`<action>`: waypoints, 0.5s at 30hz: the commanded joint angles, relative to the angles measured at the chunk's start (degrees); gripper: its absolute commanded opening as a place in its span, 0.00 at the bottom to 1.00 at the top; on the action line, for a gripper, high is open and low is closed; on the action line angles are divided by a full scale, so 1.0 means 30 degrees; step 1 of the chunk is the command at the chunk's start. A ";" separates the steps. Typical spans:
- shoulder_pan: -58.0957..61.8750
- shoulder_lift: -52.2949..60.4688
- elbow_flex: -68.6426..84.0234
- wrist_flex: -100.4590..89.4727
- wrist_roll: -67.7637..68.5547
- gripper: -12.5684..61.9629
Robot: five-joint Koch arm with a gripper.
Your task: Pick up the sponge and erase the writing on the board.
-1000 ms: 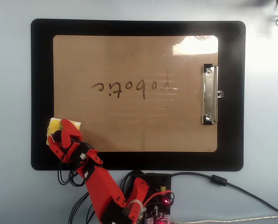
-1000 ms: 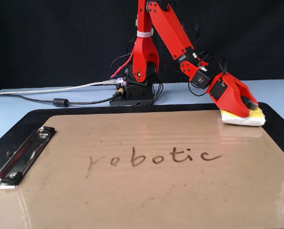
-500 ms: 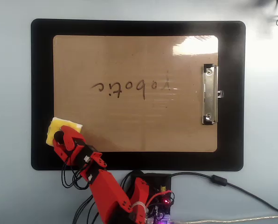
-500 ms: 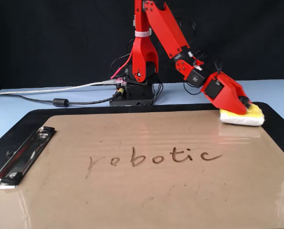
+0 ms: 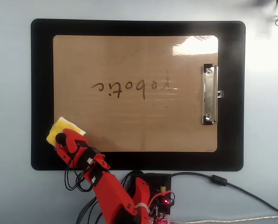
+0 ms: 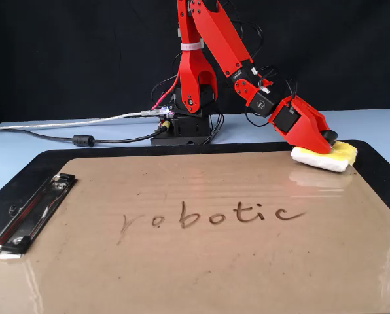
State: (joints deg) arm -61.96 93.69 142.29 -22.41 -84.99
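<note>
Black mat (image 5: 41, 93) under the board (image 5: 129, 56); the sponge (image 5: 66, 127) sits at its corner, soft and light, best held by its knob (image 5: 60, 138). Gripper (image 6: 326, 139) seemingly clamps it.

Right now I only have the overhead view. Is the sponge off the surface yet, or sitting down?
Observer: In the fixed view the sponge is slightly raised at the far corner of the board, with a small gap showing under it.
Operator: Are the jaws closed on it?
Observer: Yes. The gripper sits over the black knob, but only one red tip shows from the side.
Operator: Anything about the sponge I'm missing?
Observer: It has a white bottom layer under the yellow.
</note>
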 commanded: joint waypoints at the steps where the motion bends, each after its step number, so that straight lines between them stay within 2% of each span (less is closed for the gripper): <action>1: 0.0293 -0.0410 -0.0176 -0.3076 0.0029 0.06; 6: 0.2197 -0.2373 -0.0879 -0.4951 0.0000 0.06; 15: 0.6680 -0.1611 -0.1260 -0.4775 0.0088 0.06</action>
State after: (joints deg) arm -42.89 86.04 140.27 -33.31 -84.99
